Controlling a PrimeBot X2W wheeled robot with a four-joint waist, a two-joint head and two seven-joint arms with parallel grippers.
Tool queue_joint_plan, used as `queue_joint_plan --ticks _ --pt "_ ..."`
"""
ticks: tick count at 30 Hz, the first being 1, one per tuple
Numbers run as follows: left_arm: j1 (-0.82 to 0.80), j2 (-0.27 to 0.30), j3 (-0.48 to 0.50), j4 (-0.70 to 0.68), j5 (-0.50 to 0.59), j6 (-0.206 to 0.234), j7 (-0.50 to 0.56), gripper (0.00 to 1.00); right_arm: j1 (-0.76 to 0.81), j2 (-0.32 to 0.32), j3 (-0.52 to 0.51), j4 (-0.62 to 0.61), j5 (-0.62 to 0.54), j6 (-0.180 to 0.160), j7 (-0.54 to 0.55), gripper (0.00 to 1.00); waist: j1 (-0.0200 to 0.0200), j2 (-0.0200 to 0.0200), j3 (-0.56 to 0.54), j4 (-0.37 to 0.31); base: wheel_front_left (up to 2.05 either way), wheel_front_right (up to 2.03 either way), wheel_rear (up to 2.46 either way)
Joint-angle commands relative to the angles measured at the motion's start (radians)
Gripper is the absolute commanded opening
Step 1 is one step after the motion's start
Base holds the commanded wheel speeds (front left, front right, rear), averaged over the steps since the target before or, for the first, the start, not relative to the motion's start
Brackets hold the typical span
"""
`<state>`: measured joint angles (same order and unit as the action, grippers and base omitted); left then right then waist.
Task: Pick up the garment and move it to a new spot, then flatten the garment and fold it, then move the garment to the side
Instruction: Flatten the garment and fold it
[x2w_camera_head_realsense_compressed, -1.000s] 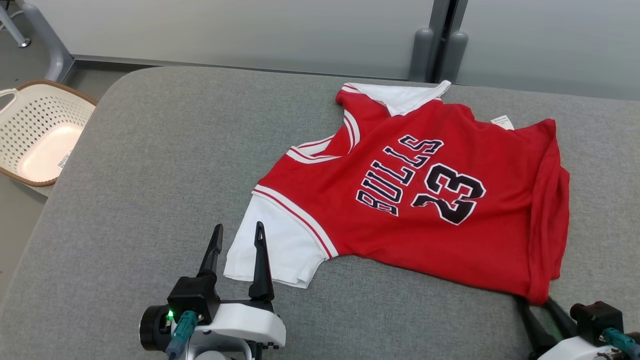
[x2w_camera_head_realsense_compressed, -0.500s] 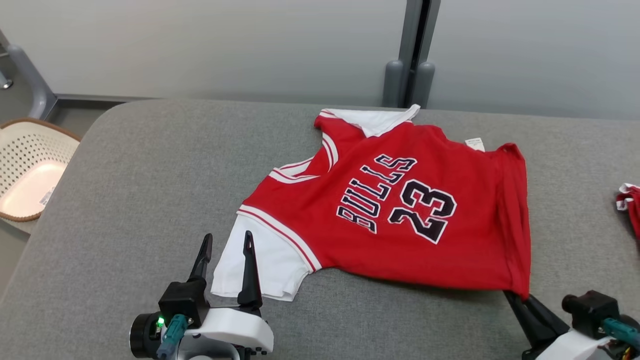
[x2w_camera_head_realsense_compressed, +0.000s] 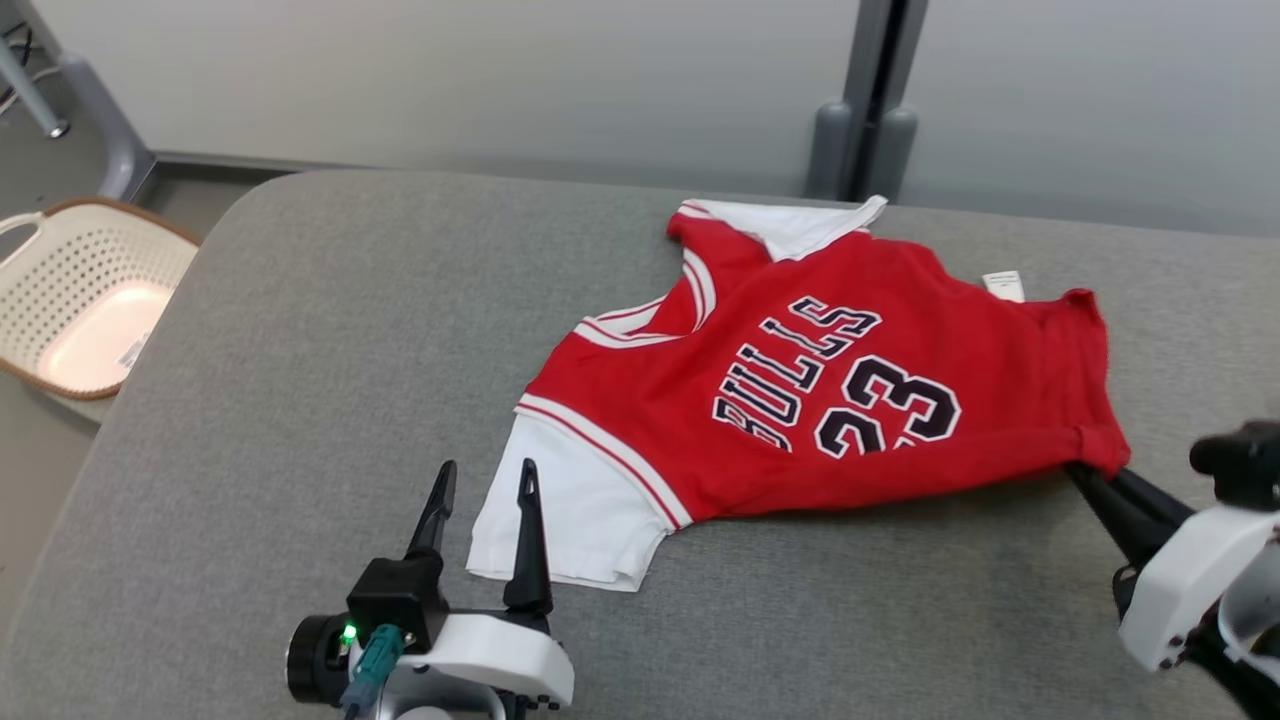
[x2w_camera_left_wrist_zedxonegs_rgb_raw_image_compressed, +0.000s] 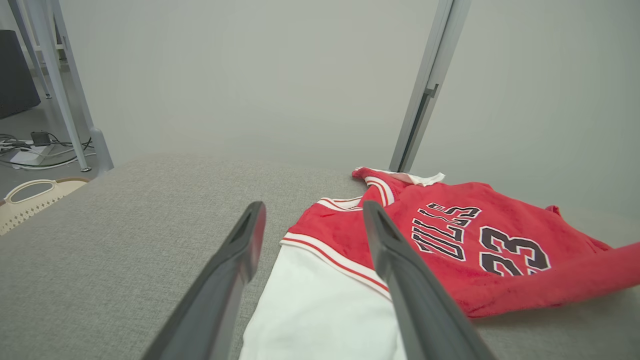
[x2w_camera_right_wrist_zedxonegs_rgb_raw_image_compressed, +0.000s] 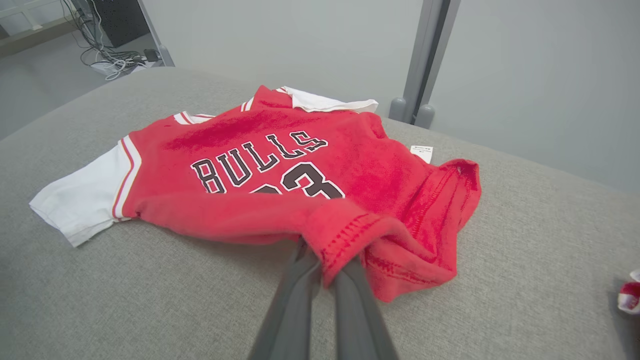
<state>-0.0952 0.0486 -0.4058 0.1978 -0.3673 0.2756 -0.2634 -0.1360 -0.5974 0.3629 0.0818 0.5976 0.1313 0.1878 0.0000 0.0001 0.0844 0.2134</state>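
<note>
My right claw (x2w_camera_head_realsense_compressed: 1083, 472) is clamping the jersey's (x2w_camera_head_realsense_compressed: 950, 330) red hem corner, holding it bunched. My left claw (x2w_camera_head_realsense_compressed: 485, 470) is gaping wide at the white sleeve's (x2w_camera_head_realsense_compressed: 570, 520) edge. The rest is lying across the tabletop (x2w_camera_head_realsense_compressed: 300, 350) between them.

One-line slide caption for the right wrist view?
Right gripper shut on the hem corner of a red Bulls 23 jersey with white sleeves, on a grey fabric-covered table.
</note>
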Motion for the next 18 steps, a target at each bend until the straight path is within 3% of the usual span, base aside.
queue_joint_plan --ticks 1,8,14,15,16,18 --pt "-0.024 0.004 -0.011 -0.009 -0.005 0.009 -0.001 1.00 -0.042 -0.023 0.010 0.009 0.030 -0.001 0.039 0.00 0.0000 -0.0001 0.032 0.030 0.00 0.00 0.00" --pt "-0.055 0.004 -0.085 -0.029 -0.030 0.044 -0.001 1.00 -0.204 -0.107 0.104 0.130 0.164 -0.001 0.207 0.00 0.0000 -0.0001 0.093 0.098 0.00 0.00 0.00" --pt "-0.077 0.004 -0.140 -0.046 -0.048 0.072 -0.001 1.00 -0.327 -0.147 0.164 0.291 0.204 -0.001 0.193 0.00 0.0000 -0.0001 0.128 0.141 0.00 0.00 0.00" --pt "-0.079 0.004 -0.147 -0.049 -0.049 0.078 -0.001 1.00 -0.346 -0.152 0.172 0.319 0.202 -0.001 0.180 0.57 0.0000 -0.0001 0.131 0.144 0.00 0.00 0.00" --pt "-0.080 0.004 -0.151 -0.051 -0.052 0.080 -0.001 1.00 -0.359 -0.155 0.178 0.352 0.201 -0.001 0.173 1.00 0.0000 -0.0001 0.134 0.145 0.00 0.00 0.00" --pt "-0.084 0.004 -0.157 -0.055 -0.054 0.089 -0.001 1.00 -0.388 -0.162 0.200 0.398 0.181 -0.001 0.142 1.00 0.0000 -0.0001 0.141 0.146 0.00 0.00 0.00"
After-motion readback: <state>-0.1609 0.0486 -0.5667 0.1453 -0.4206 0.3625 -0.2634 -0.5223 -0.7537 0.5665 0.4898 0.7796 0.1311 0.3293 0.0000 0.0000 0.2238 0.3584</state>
